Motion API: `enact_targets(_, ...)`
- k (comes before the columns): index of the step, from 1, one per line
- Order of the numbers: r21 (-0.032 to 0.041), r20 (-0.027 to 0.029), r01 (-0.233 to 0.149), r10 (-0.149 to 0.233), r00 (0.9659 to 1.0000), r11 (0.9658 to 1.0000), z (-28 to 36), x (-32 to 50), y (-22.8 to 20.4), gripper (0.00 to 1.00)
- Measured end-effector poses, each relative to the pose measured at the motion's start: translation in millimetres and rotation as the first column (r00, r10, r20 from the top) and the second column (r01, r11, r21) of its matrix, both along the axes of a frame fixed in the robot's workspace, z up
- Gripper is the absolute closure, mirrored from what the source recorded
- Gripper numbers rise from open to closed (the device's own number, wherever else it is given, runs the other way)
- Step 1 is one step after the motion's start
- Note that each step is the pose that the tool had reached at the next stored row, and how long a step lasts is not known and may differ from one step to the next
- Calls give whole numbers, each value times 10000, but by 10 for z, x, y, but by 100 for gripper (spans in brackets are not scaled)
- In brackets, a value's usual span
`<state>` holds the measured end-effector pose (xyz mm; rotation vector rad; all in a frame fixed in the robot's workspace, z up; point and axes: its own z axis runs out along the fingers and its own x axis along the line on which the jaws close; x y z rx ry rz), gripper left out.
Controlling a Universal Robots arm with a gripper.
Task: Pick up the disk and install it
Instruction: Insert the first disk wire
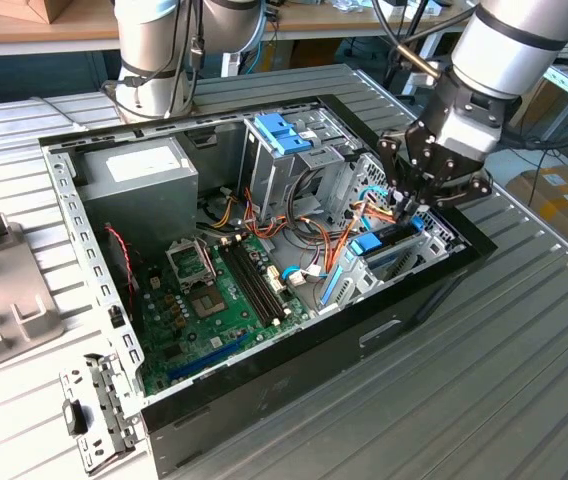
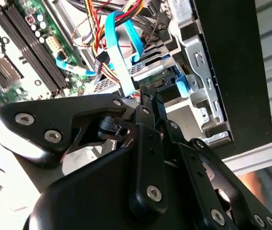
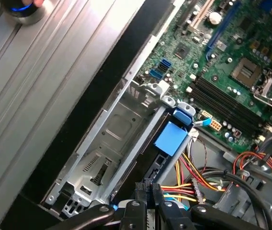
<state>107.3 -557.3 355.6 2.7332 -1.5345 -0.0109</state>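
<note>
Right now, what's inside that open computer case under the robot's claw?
Below the gripper the disk sits in a bay at the case's front corner, beside the green motherboard and cables. The gripper covers the disk's rear end.

Open black computer case point(image 1: 434, 290) lying on its side on a ribbed metal table point(image 1: 524, 380). Green motherboard point(image 1: 214, 300) on the case floor, empty CPU socket point(image 1: 186, 262) near the grey power supply point(image 1: 139, 180). Tall metal cage with bright-blue bracket point(image 1: 284, 135) stands at the back. Orange, red and yellow wires point(image 3: 193, 175) bundled beside the drive bay. Loose metal bracket point(image 1: 99, 415) on the table, off the case's corner.
</note>
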Motion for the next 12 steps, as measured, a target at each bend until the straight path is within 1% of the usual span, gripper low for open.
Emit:
enact_targets(3, 0, 0, 501, -501, 9987, 9987, -2, 0, 0, 84)
enact_targets(6, -1, 0, 993, -993, 9951, 9951, -4, 0, 0, 84)
enact_targets(8, -1, 0, 1359, -1359, 9907, 9907, -5, 0, 0, 84)
enact_targets(9, -1, 0, 1623, -1623, 9867, 9867, -7, 0, 0, 84)
enact_targets(11, -1, 0, 1986, -1986, 9801, 9801, -8, 0, 0, 84)
enact_targets(12, 0, 0, 2232, -2232, 9748, 9748, -10, 0, 0, 84)
